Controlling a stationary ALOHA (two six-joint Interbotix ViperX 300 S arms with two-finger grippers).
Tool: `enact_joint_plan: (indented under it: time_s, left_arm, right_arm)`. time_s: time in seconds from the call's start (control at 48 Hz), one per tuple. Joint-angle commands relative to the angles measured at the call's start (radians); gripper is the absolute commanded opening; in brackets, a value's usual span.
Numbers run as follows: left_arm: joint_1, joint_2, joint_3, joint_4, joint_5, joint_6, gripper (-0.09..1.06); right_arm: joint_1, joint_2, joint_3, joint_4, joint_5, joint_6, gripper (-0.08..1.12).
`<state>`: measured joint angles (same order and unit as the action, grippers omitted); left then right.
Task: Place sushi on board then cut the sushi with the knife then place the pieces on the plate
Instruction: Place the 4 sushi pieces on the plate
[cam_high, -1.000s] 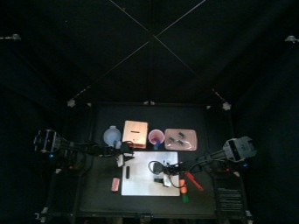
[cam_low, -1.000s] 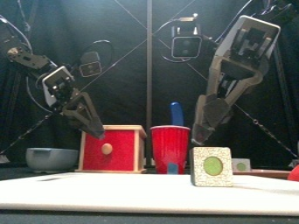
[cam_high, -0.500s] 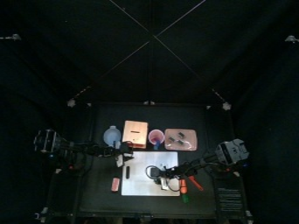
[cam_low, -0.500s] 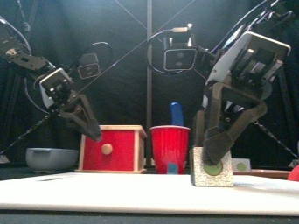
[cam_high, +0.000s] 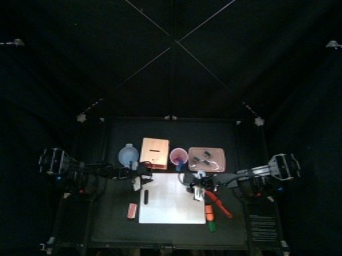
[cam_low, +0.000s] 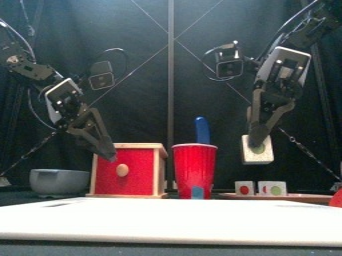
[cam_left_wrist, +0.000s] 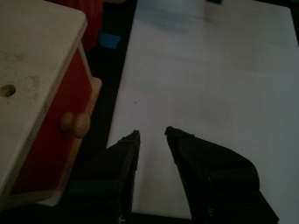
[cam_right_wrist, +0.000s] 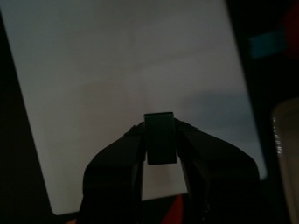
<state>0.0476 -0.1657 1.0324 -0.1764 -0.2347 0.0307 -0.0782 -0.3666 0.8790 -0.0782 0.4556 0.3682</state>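
Two arms over the table. Top view: white board (cam_high: 167, 200) lies centre-near, pink tray (cam_high: 219, 152) behind its far right corner. The right gripper (cam_high: 198, 183) is at the board's far right edge and the left gripper (cam_high: 144, 177) at its far left corner. Front view: right gripper (cam_low: 254, 138) hangs well above the table on the right, pinched on one sushi piece (cam_low: 257, 150), green face toward us, clear of everything below. Two more sushi pieces (cam_low: 245, 187) sit side by side low at the far right, apparently on the tray. Left gripper (cam_low: 107, 153) hovers over the board just in front of the wooden box (cam_low: 128, 170). A red cup (cam_low: 194, 168) with the blue knife (cam_low: 203, 128) upright in it stands just right of the box, and a bowl (cam_low: 59, 181) sits far left. Left wrist view: left gripper (cam_left_wrist: 152, 133) jaws a narrow gap apart, nothing between, over the board (cam_left_wrist: 211, 70), with the box's red drawer front (cam_left_wrist: 52, 140) beside it. Right wrist view: right gripper (cam_right_wrist: 160, 140) clamps the dark sushi piece (cam_right_wrist: 160, 129) between both jaws, with bare board (cam_right_wrist: 117, 79) beneath.
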Motion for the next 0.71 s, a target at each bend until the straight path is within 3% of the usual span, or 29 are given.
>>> enact_joint_plan:
  time_s: [0.021, 0.167, 0.333, 0.542, 0.708]
  left_arm:
    - [0.000, -0.006, -0.017, -0.002, -0.005, 0.000, 0.72]
    - [0.003, -0.006, -0.017, -0.002, -0.006, 0.003, 0.72]
    - [0.006, -0.008, -0.023, 0.000, -0.006, 0.003, 0.72]
    - [0.008, -0.014, -0.026, 0.002, -0.005, 0.003, 0.72]
    - [0.008, -0.017, -0.023, 0.000, -0.005, 0.000, 0.72]
  right_arm:
    - [-0.112, -0.132, 0.052, -0.021, 0.060, 0.005, 0.56]
    - [-0.284, -0.229, 0.121, -0.012, 0.109, 0.003, 0.56]
    - [-0.420, -0.241, 0.190, -0.038, 0.117, -0.014, 0.56]
    - [-0.494, -0.192, 0.258, -0.118, 0.035, 0.003, 0.58]
    - [-0.543, -0.172, 0.270, -0.130, -0.078, 0.000, 0.69]
